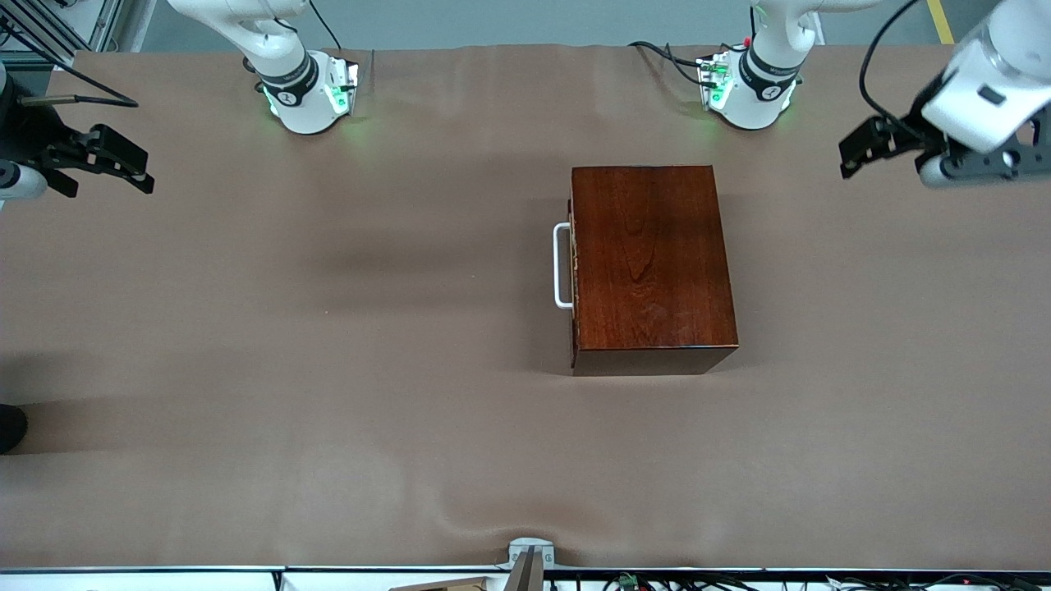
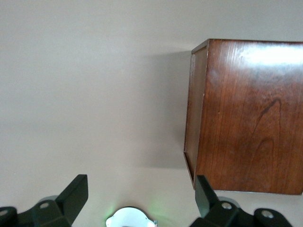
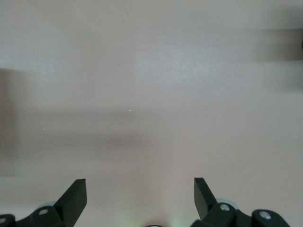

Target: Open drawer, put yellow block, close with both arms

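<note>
1. Two sets of jaws are seen spread and empty: the right gripper and the left gripper, raised over opposite bench ends.
2. The drawer is shut; its handle faces the right arm's end and should be grasped squarely.
3. No yellow block is seen.

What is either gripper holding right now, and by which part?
Nothing. The left gripper and right gripper both hang open over bare table, apart from the closed drawer.

We see a glossy, grained dark wood box, and matt brown cloth over the bench.
</note>
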Tool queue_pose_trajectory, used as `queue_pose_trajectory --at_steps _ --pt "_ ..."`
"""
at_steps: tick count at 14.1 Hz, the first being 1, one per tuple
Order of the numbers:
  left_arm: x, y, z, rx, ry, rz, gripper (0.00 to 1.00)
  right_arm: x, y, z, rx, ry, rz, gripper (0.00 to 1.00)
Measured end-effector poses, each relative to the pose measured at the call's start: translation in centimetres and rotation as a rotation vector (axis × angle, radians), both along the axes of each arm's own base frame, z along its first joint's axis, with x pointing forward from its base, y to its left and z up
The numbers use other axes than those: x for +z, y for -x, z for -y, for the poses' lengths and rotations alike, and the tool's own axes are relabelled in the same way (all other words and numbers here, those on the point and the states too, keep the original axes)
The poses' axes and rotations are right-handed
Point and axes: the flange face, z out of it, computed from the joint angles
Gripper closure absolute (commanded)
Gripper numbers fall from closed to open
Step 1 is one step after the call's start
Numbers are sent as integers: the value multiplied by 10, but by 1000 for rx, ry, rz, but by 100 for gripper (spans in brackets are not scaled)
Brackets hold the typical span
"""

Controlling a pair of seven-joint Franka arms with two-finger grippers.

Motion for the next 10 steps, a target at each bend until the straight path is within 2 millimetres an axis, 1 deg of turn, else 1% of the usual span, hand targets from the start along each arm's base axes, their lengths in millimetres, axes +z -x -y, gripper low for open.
queue_pose_trajectory --at_steps 1,3,7,10 --pt "4 6 -1 -3 -2 8 0 0 0 0 0 0 0 0" --pt "8 10 -7 -33 -9 21 0 0 0 0 0 0 0 0" --pt "15 5 -20 -49 -9 48 0 0 0 0 0 0 0 0" --pt "20 2 -22 -46 -7 58 0 0 0 0 0 0 0 0"
